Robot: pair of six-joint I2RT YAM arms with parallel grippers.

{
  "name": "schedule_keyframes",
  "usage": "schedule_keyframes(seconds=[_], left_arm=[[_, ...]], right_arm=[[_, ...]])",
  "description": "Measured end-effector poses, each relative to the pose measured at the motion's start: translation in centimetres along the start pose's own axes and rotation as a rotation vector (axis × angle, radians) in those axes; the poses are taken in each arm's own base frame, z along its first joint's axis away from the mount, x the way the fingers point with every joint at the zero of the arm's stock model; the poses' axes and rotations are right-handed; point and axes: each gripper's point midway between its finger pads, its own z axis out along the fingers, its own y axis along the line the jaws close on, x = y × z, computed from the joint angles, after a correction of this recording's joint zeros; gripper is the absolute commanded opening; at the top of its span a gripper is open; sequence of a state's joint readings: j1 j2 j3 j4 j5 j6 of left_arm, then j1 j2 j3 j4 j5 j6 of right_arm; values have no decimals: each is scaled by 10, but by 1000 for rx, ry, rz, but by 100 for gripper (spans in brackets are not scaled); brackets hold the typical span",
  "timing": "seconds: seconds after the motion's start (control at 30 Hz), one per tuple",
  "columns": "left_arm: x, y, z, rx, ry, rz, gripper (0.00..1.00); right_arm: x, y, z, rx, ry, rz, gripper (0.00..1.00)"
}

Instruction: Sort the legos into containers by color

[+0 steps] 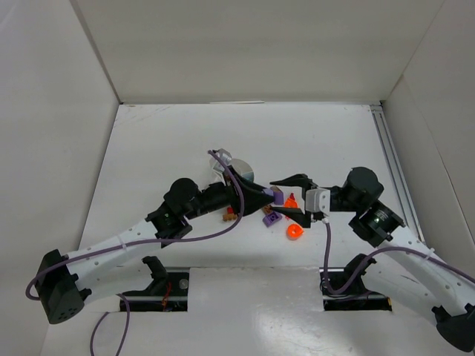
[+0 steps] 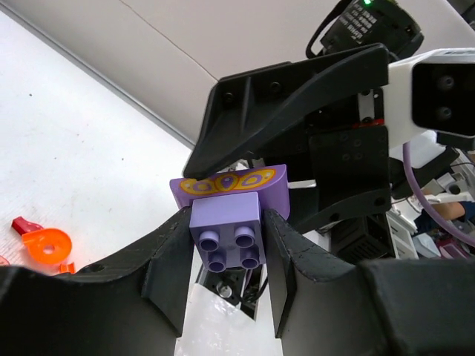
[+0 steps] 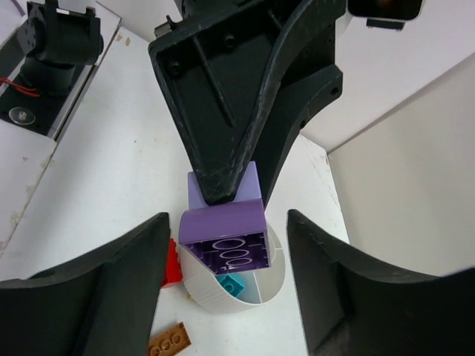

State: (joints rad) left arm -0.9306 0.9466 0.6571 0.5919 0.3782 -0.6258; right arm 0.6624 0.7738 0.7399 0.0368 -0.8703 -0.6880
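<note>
2 arms meet over a white tabletop (image 1: 171, 141) boxed in by plain white walls (image 1: 245, 44). Left gripper (image 2: 226, 222) clenched on purple plastic lego brick with yellow pattern (image 2: 256, 194), near round white plastic dish (image 3: 223, 300). Right gripper (image 3: 226, 259) fingers spread, flanking brick, not touching. Translucent orange legos (image 1: 294, 231) lie loose on the tabletop.

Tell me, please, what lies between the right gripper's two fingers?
A purple lego, held by the left gripper, clear of both; the right wrist view shows it.

Purple brick (image 3: 226, 241) pinched at the left gripper (image 3: 223, 195) tips, white dish (image 3: 272, 279) behind (teal brick (image 3: 232, 285) inside), red brick (image 3: 171, 264) alongside
</note>
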Motion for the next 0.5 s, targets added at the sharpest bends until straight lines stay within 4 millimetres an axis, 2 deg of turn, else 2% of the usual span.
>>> schedule_keyframes(seconds=[0.03,0.13,0.23,0.37,0.5], left_arm=[[1,1,0,-5,3,0,0],[2,2,0,-8,7,2,0],[1,2,0,-12,2,-8,0],[0,4,-2,-30,-1,-6,0],[1,16,-6,-107,-3,-15,0]], right_arm=[[-1,0,0,1,-2,0,64],[-4,-2,0,4,-7,-1,40],[-5,-3,1,-2,-11,-8,26],[-2,-3,3,-9,-7,0,20],[8,-4,2,5,32,25,19]])
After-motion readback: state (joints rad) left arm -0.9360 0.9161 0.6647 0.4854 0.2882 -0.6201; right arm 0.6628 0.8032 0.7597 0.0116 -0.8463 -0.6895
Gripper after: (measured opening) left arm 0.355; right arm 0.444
